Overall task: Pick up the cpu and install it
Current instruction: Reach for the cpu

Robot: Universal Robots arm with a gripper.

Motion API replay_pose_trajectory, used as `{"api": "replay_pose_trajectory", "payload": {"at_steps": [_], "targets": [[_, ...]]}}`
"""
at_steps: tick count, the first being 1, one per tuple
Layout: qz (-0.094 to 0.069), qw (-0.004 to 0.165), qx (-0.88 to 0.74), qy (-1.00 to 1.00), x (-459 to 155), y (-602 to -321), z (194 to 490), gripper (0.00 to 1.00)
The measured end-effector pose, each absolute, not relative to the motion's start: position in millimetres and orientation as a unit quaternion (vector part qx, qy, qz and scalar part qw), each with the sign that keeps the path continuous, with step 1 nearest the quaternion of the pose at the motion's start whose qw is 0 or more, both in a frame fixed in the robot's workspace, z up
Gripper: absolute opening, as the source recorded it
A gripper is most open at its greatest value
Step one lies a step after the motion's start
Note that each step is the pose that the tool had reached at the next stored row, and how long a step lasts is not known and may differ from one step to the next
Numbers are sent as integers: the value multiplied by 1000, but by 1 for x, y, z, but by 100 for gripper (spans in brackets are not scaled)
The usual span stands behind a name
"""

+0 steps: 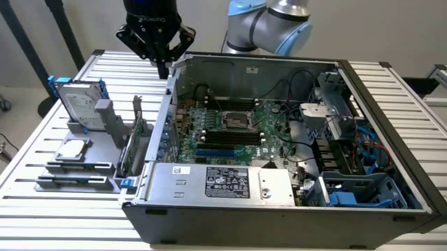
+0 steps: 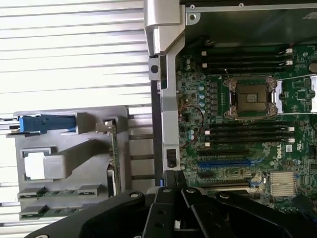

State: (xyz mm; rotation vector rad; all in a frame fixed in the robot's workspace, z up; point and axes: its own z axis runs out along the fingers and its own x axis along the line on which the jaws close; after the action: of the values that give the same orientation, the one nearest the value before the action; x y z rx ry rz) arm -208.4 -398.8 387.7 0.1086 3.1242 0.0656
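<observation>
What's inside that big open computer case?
A green motherboard with a dark CPU socket, black memory slots and a silver power supply at the front. Whatever lies beneath the power supply is covered.

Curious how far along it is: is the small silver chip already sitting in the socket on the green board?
No, the chip lies on the grey holder outside the computer case, away from the socket.

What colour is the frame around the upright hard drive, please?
Blue: the hard drive frame shows best in the exterior view.
</observation>
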Motion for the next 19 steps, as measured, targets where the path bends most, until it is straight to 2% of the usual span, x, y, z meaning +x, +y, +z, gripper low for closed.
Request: {"api": "replay_pose_trajectory", "payload": {"at_steps": [19], "targets": [[12, 8, 35, 999, -295, -399, 372, 11]]}}
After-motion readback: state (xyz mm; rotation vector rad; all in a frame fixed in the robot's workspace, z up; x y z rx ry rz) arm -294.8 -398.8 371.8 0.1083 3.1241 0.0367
